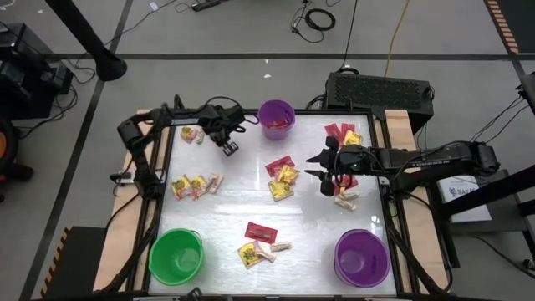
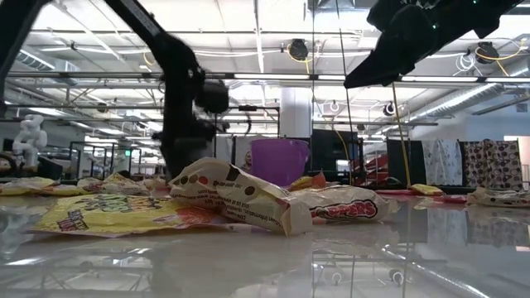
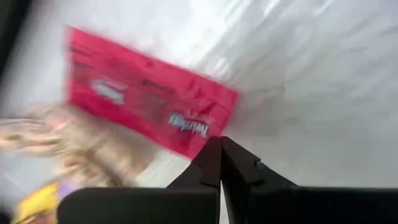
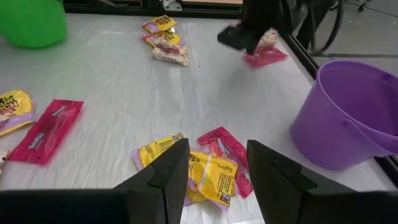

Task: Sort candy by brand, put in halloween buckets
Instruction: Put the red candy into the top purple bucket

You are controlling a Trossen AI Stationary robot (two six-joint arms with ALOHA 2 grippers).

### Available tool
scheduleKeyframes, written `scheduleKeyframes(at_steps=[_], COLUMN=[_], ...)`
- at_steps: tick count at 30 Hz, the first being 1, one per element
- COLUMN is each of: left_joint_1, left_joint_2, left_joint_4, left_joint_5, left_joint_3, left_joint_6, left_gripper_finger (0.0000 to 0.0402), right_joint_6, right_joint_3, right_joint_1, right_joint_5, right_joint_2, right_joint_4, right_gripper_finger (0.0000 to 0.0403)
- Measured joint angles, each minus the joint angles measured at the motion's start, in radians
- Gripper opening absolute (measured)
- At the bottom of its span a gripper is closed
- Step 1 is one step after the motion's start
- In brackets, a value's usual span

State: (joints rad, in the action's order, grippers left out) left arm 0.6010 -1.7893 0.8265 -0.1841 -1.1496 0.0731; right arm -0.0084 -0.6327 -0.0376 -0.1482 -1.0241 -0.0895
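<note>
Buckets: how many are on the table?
3. A purple bucket stands at the table's far edge, a green bucket at the near left corner, another purple one at the near right corner. None seems hidden.

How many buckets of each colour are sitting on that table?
Green bucket: 1
Purple buckets: 2, one at the far edge and one at the near right corner
Total: 3
</note>
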Motion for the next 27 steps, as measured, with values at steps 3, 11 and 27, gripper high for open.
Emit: scheduleKeyframes(at_steps=[3,11,27], left_joint_1=[-0.036,-0.014,0.001], left_joint_2=[0.055,0.09,0.057], left_joint_4=[0.012,-0.052,-0.084], left_joint_5=[-0.026,-0.05,-0.07], left_joint_3=[0.0,-0.001,-0.002], left_joint_6=[-0.001,0.048,-0.209], left_gripper_finger=[0.0003,0.0001,0.0161], right_joint_6=[0.02,0.145,0.622], right_joint_3=[0.0,0.0,0.0], right_joint_1=[0.0,0.0,0.0], right_joint_5=[0.0,-0.006,-0.005], right_joint_2=[0.0,0.0,0.0], right_joint_4=[0.001,0.005,0.012], right_gripper_finger=[0.0155,0.0155,0.0155])
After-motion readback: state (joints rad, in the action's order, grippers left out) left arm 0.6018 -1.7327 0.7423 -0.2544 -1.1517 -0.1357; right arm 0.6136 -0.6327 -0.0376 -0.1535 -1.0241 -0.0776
